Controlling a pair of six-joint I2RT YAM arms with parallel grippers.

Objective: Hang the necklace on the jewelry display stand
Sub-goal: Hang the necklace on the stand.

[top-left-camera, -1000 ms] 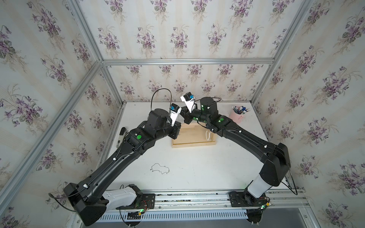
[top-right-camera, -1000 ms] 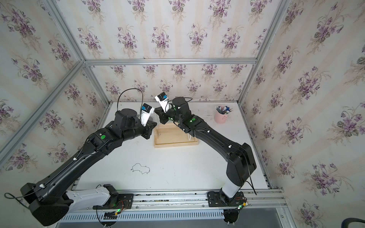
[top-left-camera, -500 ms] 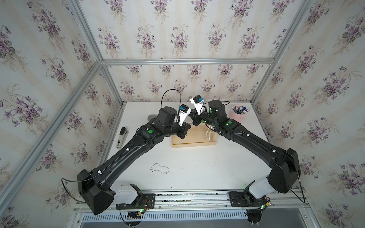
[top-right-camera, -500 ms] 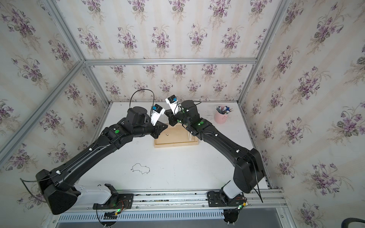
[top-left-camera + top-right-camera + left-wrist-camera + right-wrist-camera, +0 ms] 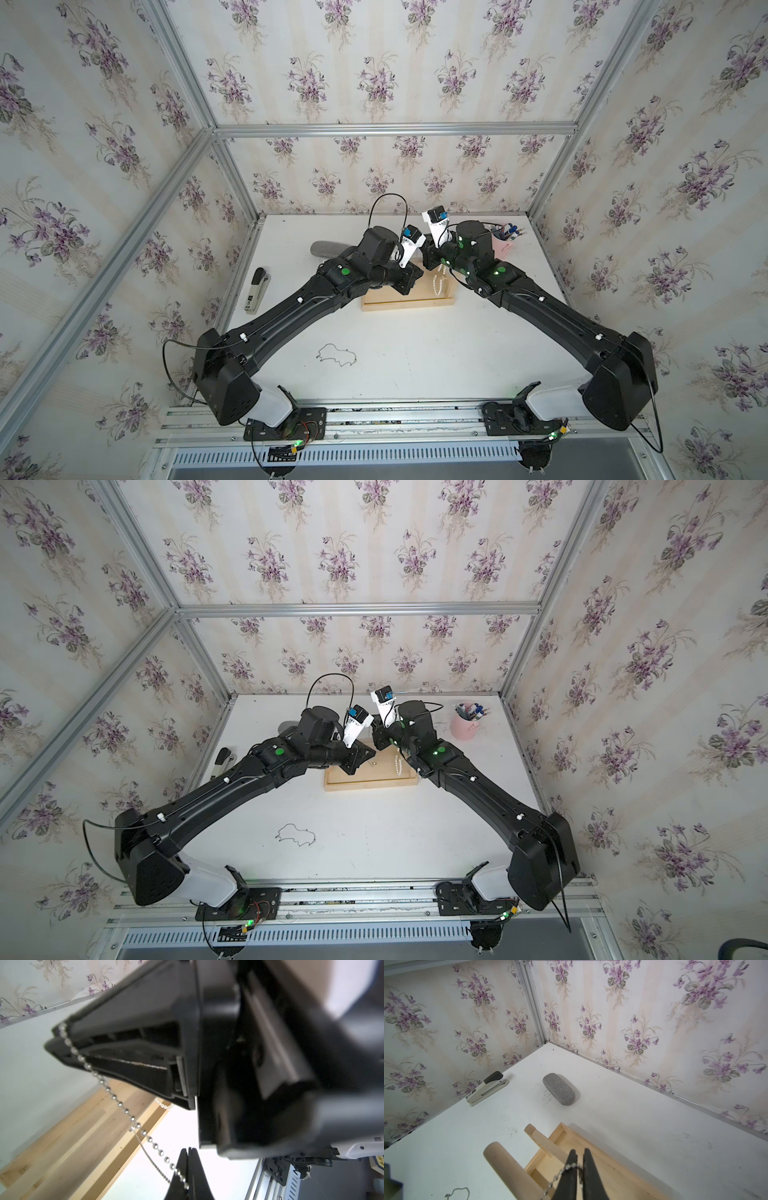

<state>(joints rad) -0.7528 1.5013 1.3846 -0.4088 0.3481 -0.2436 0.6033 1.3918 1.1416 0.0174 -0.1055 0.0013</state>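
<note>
Necklace (image 5: 120,1103) strung between left end effector (image 5: 189,1152) (clamped on it) and right end effector (image 5: 580,1154), narrowly parted; if released clear of the jewelry display stand (image 5: 407,305), it could be dropped.

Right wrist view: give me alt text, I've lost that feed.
The bead necklace lies across the narrowly parted tips of the right gripper, over the jewelry display stand; whether it is clamped is unclear. Beyond, a grey case and a stapler lie on the white table.
</note>
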